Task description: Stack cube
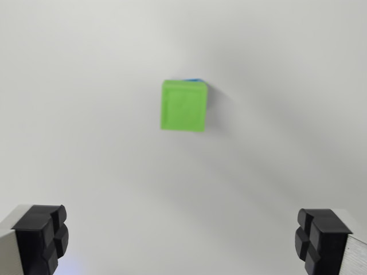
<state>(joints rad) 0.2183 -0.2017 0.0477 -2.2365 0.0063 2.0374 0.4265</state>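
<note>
Gripper [183, 243]: spread wide, nothing between the two black fingertips [40, 238], which sit at the bottom corners of the wrist view. No contact with any object.

Above and well apart from the fingertips: green cube [183, 106], resting near the centre of the view, slightly toward the top. Behind its upper edge, a thin blue sliver [195, 79] visible; probably a second cube underneath, though too little exposed to confirm.

Surrounding surface: plain white table [86, 143].

Progress, judged: stack apparently complete, green on blue, released. Remaining: likely only retreat and verification of alignment.

Count: one green cube, one blue sliver, two fingertips, one gripper.
</note>
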